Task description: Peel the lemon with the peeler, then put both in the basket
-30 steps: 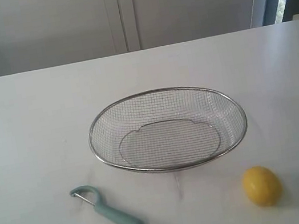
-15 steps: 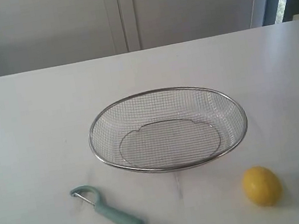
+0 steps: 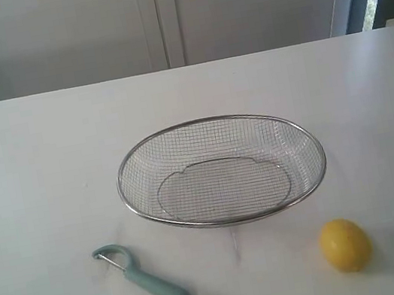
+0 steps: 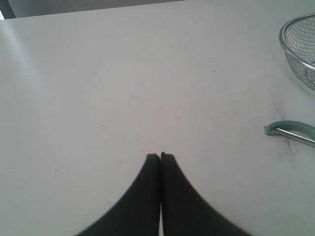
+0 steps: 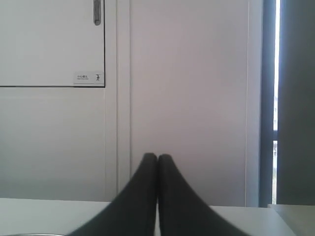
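The yellow lemon lies on the white table near the front right. The teal peeler lies at the front left, its looped head also showing at the edge of the left wrist view. Between and behind them stands the silver wire basket, with nothing in it; part of its rim shows in the left wrist view. My left gripper is shut and holds nothing, hovering over bare table apart from the peeler. My right gripper is shut too, pointing at the wall. Neither gripper appears in the exterior view.
The white table stretches wide around the three objects. Behind it stand pale cabinet doors with a handle, and a dark window frame at the right.
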You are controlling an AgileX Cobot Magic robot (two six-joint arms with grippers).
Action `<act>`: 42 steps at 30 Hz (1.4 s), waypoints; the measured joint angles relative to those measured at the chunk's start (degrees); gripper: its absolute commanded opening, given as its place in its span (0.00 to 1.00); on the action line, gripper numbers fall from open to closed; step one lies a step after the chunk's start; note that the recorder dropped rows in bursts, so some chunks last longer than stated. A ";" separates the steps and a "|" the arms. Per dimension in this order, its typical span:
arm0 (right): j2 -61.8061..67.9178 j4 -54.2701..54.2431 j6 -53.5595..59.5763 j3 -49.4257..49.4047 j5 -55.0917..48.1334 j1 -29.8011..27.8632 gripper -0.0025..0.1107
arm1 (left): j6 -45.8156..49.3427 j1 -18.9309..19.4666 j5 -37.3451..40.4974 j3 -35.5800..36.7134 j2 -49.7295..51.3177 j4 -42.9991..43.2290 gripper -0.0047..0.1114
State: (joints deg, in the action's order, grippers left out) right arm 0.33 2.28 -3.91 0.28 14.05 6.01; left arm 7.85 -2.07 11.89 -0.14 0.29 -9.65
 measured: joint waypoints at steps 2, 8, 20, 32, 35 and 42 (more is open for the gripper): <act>0.00 0.00 0.00 0.00 1.25 0.00 0.02 | 0.00 0.00 0.00 0.00 0.00 0.00 0.04; 0.00 0.00 0.00 0.00 5.00 0.00 0.02 | 0.00 0.00 0.00 0.00 0.00 0.00 0.04; -0.13 -5.23 -0.13 0.00 22.95 0.00 0.02 | 0.00 0.00 0.00 0.00 0.00 0.00 0.04; -0.13 -7.84 -1.04 1.83 25.25 0.00 0.02 | 0.00 0.00 0.00 0.00 0.00 0.00 0.04; -0.13 -9.73 -1.04 3.24 25.45 0.00 0.02 | 0.00 0.00 0.00 0.00 0.00 0.00 0.04; 4.52 -10.56 -1.06 7.02 25.47 0.00 0.02 | 0.00 0.00 0.00 0.00 0.00 0.00 0.04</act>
State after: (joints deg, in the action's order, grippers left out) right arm 4.85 -8.27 -4.97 7.29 39.52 6.01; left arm 7.85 -2.07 11.89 -0.14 0.29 -9.65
